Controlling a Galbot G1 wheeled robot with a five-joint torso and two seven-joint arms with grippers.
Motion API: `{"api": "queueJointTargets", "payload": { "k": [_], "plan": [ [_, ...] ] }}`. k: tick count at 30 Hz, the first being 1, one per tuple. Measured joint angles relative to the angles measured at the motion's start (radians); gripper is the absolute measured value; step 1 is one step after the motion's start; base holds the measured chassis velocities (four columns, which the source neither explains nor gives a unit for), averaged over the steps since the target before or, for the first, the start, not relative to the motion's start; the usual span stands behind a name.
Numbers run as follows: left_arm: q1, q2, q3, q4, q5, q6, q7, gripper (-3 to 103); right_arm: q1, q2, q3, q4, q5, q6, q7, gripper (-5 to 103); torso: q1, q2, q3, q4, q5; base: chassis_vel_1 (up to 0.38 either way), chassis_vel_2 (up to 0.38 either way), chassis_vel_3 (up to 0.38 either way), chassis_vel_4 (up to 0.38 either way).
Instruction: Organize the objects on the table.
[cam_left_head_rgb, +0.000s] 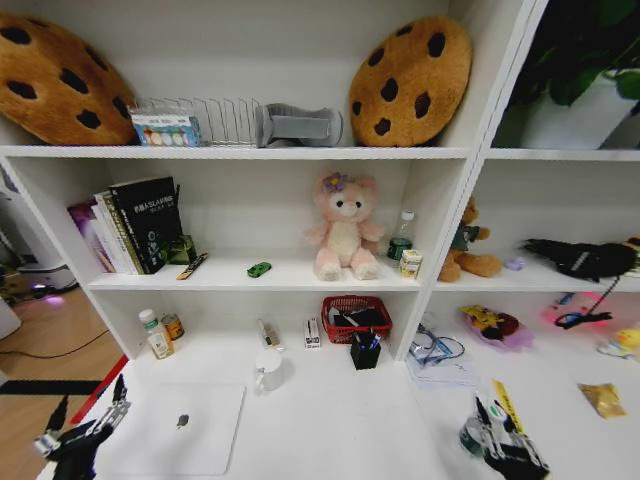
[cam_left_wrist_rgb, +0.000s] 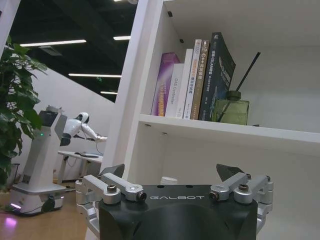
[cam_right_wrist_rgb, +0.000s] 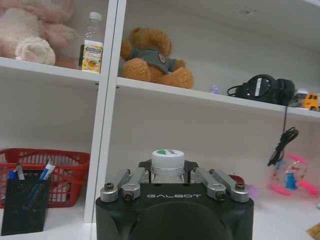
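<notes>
White shelving rises over the long white surface (cam_left_head_rgb: 330, 420), with cookie-shaped cushions on the top shelf and a pink plush bear on the middle one. From the head view, the closed slim silver laptop (cam_left_head_rgb: 178, 428) lies flat at the surface's 7 o'clock corner, and the left claw (cam_left_head_rgb: 88, 425) hangs just beside it at 9 o'clock, fingers spread wide with nothing between them. The tiny green toy car (cam_left_head_rgb: 259, 269) sits on the middle shelf, well apart from both claws, at 1 o'clock from the left one. A dark pen (cam_left_head_rgb: 192, 266) lies on that shelf beside the upright books. The right claw (cam_left_head_rgb: 500, 440) sits at the surface's 5 o'clock corner, closed around a small clear bottle with a white cap (cam_left_head_rgb: 472, 436).

The left wrist view adds a green glass reed diffuser (cam_left_wrist_rgb: 230, 110) beside the books. The right wrist view shows the bottle's cap standing between the fingers, and blue pens in a black mesh pen cup (cam_right_wrist_rgb: 22, 207) before a red basket (cam_right_wrist_rgb: 65, 170).
</notes>
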Motion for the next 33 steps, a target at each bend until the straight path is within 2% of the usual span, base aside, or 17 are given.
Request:
{"api": "queueJointTargets", "payload": {
  "k": [5,7,8,9,10,11,16,26,29,33],
  "plan": [
    [-0.029,0.038,0.009,0.019,-0.013,0.015,-0.005,100,-0.044,0.049,0.031,0.033,-0.020,-0.015,0.044,30,0.000,0.000,0.000,0.0001,-0.0002,0.000,0.000,0.000,0.000],
    [-0.035,0.049,0.010,0.022,-0.017,0.018,-0.006,100,-0.054,0.061,0.039,0.038,-0.022,-0.021,0.057,30,0.000,0.000,0.000,-0.0005,0.0001,0.000,0.000,0.000,0.000],
    [-0.041,0.061,0.013,0.026,-0.024,0.020,-0.007,100,-0.068,0.074,0.046,0.046,-0.025,-0.028,0.071,30,0.000,0.000,0.000,0.0005,0.0005,0.000,0.000,0.000,0.000],
    [-0.047,0.075,0.013,0.032,-0.033,0.020,-0.008,100,-0.107,0.095,0.055,0.057,-0.033,-0.031,0.100,30,0.000,0.000,0.000,0.0004,0.0004,0.000,0.000,0.000,0.000],
    [-0.057,0.092,0.015,0.045,-0.046,0.020,-0.009,100,-0.161,0.119,0.056,0.061,-0.066,-0.017,0.143,30,0.000,0.000,0.000,-0.0004,-0.0002,0.000,0.000,0.000,0.000],
    [-0.066,0.105,0.019,0.057,-0.055,0.015,-0.009,100,-0.204,0.143,0.047,0.054,-0.109,0.014,0.186,30,0.000,0.000,0.000,-0.0002,0.0000,0.000,0.000,0.000,0.000],
    [-0.080,0.122,0.031,0.090,-0.067,-0.005,-0.008,100,-0.239,0.189,0.029,-0.005,-0.153,0.078,0.246,30,0.000,0.000,0.000,0.0002,0.0000,0.000,0.000,0.000,0.000],
    [-0.101,0.139,0.041,0.110,-0.072,-0.012,-0.006,100,-0.177,0.203,0.009,-0.226,-0.151,0.124,0.262,30,0.000,0.000,0.000,0.0001,0.0003,0.000,0.000,0.000,0.000],
    [-0.104,0.140,0.037,0.106,-0.072,-0.004,-0.006,100,-0.126,0.199,-0.020,-0.340,-0.157,0.137,0.257,30,0.000,0.000,0.000,-0.0001,0.0004,0.000,0.000,0.000,0.000],
    [-0.104,0.137,0.032,0.103,-0.069,0.005,-0.007,100,-0.084,0.189,-0.038,-0.408,-0.156,0.138,0.251,30,0.000,0.000,0.000,0.0000,0.0003,0.000,0.000,0.000,0.000]
  ]
}}
